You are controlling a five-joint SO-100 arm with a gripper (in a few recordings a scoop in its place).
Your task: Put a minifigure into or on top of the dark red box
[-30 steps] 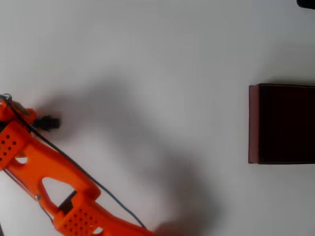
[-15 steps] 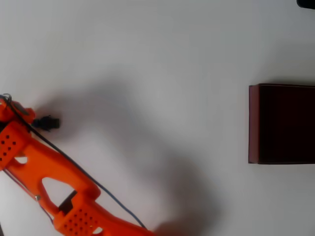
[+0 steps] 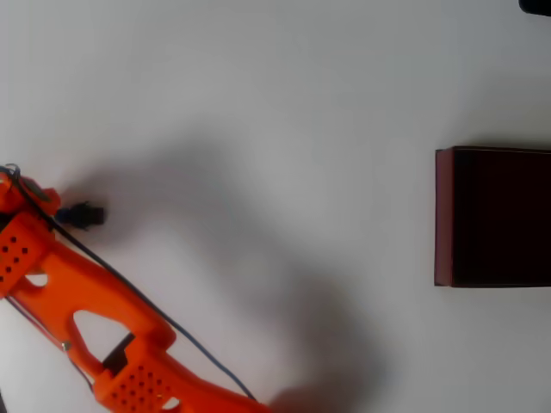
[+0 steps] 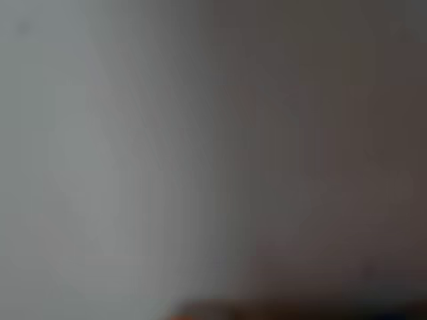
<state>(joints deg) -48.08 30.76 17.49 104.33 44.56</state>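
In the overhead view the minifigure (image 3: 83, 214) lies on the white table at the far left, a tiny dark body with a bit of blue at its left end. The orange arm's gripper end (image 3: 33, 200) is right beside that blue end, touching or nearly so. The arm's own body covers the fingers, so their state is hidden. The dark red box (image 3: 493, 217) stands far off at the right edge, open upward with a near-black inside, partly cut by the frame. The wrist view is a grey and brownish blur with an orange strip along its bottom edge.
The orange arm (image 3: 103, 310) runs from the bottom edge up to the left edge, with a thin black cable (image 3: 155, 311) along it. Its broad shadow falls across the bare white table (image 3: 284, 103) between the figure and the box. A dark object (image 3: 535, 6) pokes in at the top right corner.
The arm's gripper end has edged slightly left, uncovering a bit of blue at the minifigure's left end. The box has not moved.
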